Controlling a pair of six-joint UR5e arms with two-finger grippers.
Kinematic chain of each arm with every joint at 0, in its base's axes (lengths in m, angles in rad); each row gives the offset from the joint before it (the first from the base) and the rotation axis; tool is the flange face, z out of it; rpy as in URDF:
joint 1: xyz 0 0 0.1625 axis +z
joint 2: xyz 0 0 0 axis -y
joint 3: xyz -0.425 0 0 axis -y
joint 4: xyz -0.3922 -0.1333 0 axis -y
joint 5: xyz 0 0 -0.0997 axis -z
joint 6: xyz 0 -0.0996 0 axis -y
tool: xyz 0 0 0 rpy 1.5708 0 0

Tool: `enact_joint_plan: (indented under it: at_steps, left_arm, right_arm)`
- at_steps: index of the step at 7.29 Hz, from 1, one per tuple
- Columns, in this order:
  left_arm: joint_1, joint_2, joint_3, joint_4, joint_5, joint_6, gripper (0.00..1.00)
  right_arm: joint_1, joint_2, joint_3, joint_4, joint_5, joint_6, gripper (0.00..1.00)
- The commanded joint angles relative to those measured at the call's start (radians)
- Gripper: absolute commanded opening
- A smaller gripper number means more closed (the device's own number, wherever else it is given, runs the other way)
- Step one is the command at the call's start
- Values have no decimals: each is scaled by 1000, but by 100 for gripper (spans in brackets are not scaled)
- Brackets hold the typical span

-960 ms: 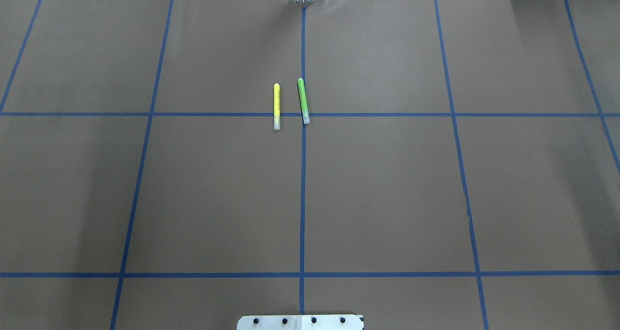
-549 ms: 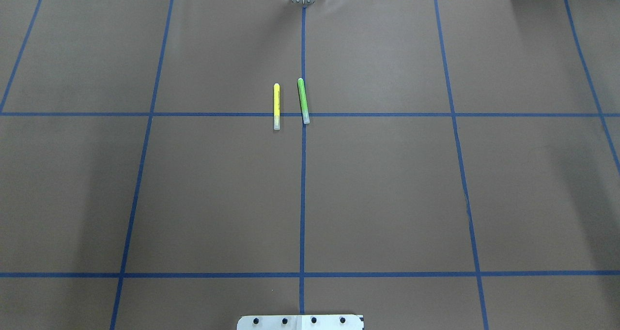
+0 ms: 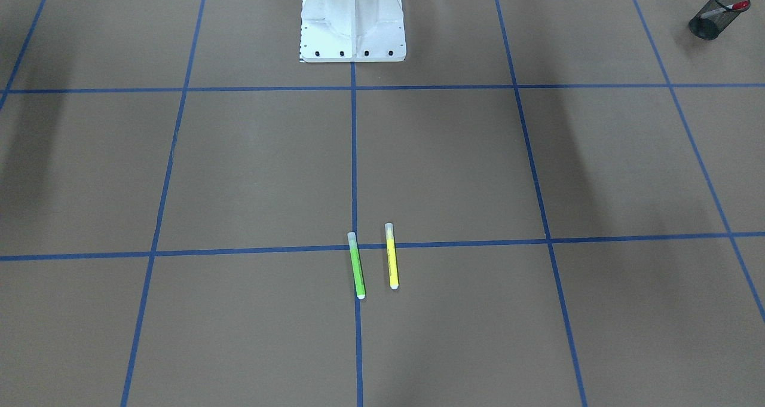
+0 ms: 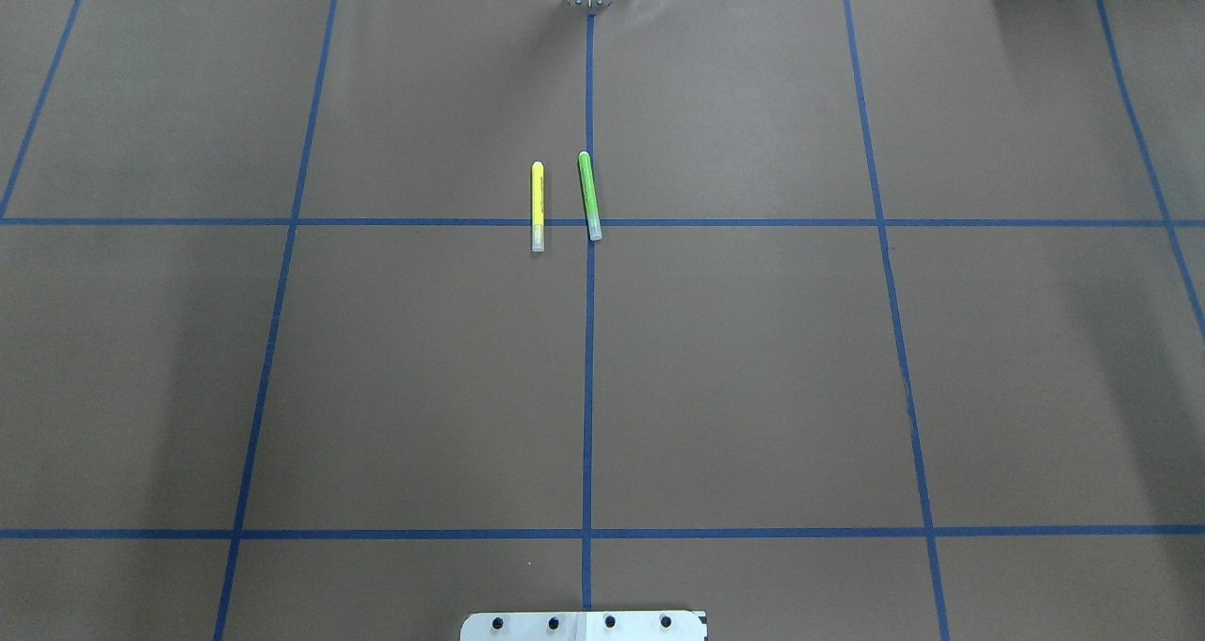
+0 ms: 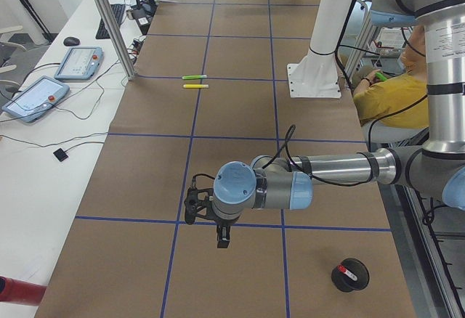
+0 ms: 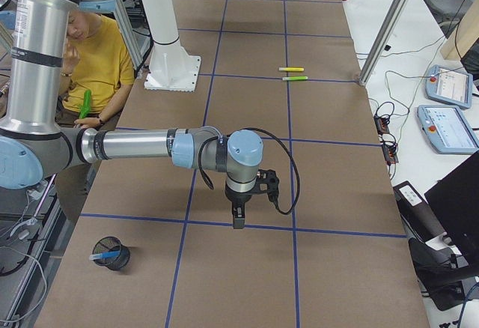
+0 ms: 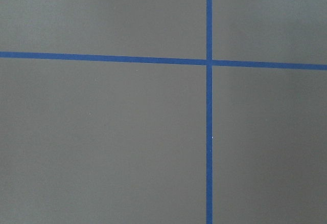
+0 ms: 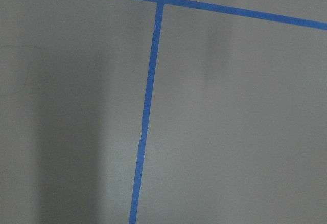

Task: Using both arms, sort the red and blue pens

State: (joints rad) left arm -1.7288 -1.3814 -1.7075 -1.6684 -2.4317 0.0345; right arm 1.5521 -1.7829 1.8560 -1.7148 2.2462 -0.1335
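Note:
The red pen (image 3: 728, 9) stands in a black mesh cup (image 3: 708, 24) at the table's corner on my left side. That cup (image 5: 350, 275) sits near my left gripper (image 5: 222, 241), which hangs over bare paper. The blue pen (image 6: 105, 255) rests in another mesh cup (image 6: 114, 256) near my right gripper (image 6: 238, 220), which also points down at the table. Both grippers show only in the side views, so I cannot tell whether they are open or shut. The wrist views show only brown paper and blue tape lines.
A yellow marker (image 4: 538, 206) and a green marker (image 4: 589, 196) lie side by side at the table's middle. The white pedestal (image 3: 352, 18) stands at the robot's edge. A person in a yellow shirt (image 6: 93, 55) sits beside the base.

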Motion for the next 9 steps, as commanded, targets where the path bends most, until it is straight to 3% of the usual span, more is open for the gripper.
enact_joint_plan:
  at_steps: [1, 5, 9]
  left_arm:
    - [2, -7, 0, 6, 25, -54, 100]
    - [136, -31, -76, 3, 135, -149, 100]
    - [137, -24, -80, -2, 126, -140, 100]
  right_arm:
    - [0, 0, -7, -3, 1, 6, 100]
    - [0, 0, -6, -2, 32, 8, 100]
    - [0, 0, -4, -2, 41, 6, 100]
